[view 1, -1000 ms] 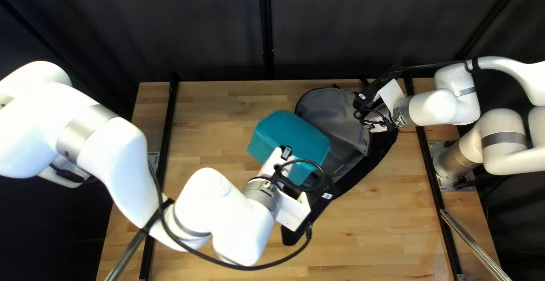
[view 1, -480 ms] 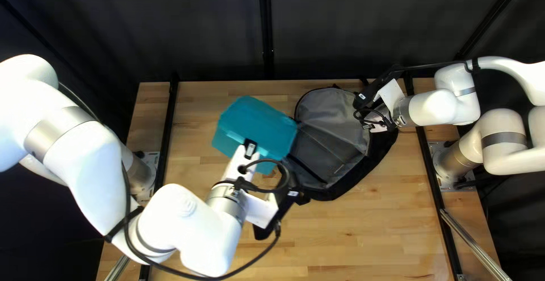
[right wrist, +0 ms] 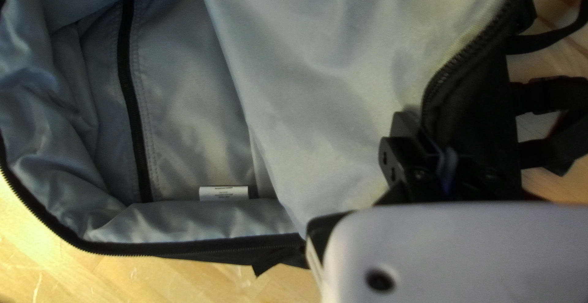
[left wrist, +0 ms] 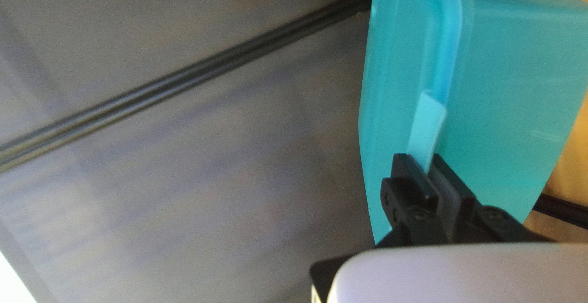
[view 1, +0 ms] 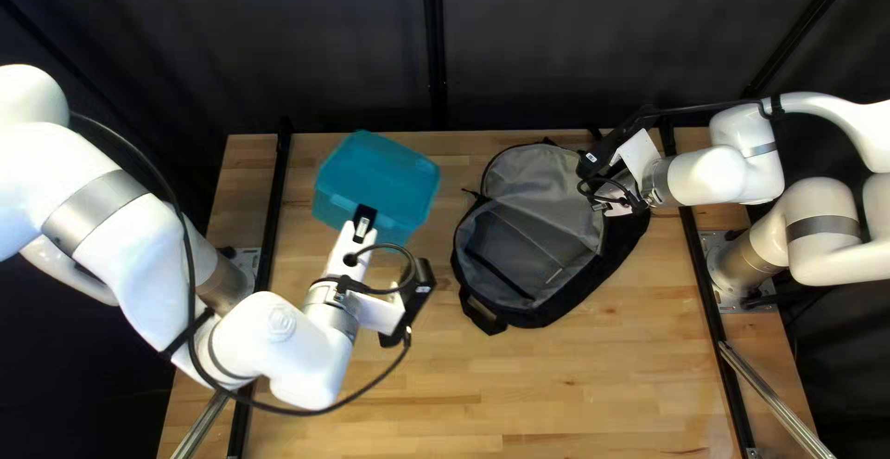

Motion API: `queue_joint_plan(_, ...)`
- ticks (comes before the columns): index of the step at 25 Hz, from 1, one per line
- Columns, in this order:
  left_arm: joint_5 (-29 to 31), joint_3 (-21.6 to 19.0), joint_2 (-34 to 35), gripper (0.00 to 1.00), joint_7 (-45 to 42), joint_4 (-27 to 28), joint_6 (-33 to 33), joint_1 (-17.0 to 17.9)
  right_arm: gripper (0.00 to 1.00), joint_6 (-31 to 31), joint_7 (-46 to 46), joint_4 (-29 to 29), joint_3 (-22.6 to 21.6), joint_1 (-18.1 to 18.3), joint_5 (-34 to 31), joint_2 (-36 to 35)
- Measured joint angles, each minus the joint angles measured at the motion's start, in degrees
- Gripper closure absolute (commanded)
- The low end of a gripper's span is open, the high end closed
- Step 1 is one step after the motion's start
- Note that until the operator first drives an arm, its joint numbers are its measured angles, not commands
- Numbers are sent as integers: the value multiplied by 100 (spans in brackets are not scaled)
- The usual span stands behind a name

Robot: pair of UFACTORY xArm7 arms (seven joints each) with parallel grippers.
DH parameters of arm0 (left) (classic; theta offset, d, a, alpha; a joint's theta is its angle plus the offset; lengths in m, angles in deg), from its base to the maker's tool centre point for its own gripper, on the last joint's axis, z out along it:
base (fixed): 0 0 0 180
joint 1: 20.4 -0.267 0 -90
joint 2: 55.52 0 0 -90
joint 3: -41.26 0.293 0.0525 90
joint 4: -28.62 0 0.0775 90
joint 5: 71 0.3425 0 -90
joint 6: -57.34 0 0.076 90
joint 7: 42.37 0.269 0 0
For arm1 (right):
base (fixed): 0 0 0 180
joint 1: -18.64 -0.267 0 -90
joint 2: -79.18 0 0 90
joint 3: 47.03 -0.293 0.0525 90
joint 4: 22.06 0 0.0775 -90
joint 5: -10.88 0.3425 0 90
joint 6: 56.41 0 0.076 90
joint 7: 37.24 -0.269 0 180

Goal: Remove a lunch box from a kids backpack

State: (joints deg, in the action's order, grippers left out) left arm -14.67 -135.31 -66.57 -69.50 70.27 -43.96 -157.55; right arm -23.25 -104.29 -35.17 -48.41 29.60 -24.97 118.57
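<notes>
The big tan wooden table (view 1: 575, 394) is flat and smooth, with striped boards. On it is a black cloth backpack (view 1: 607, 278), wide open, with soft, crinkly grey lining (right wrist: 184, 95). The boxy blue-green hard plastic lunch box (view 1: 380, 181) has rounded corners and is out of the backpack, well apart from it, toward the left of the top left view. My left gripper (view 1: 366, 214) pinches its light blue latch (left wrist: 427, 125) between both fingers. My right gripper (view 1: 601, 201) is clamped on the backpack's zipper edge (right wrist: 432, 89). A small white tag (right wrist: 223, 193) is inside the bag. A second ago, the lunch box was over the bag; now it has moved left, and the bag has stayed in place. My right arm stayed put.
</notes>
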Motion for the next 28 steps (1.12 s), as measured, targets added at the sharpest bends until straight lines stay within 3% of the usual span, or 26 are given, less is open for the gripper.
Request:
queue_joint_plan(6,367,125,-235,100,-968,-1152,467,-136,100,0,0,0,0,0,0,0)
queue_joint_plan(11,640,240,-248,100,-1664,-1724,791,-257,100,0,0,0,0,0,0,0)
queue_joint_plan(21,954,492,402,100,-2543,-1906,1440,-460,100,0,0,0,0,0,0,0)
queue_joint_plan(28,866,486,712,100,-2787,-1819,1553,-445,100,0,0,0,0,0,0,0)
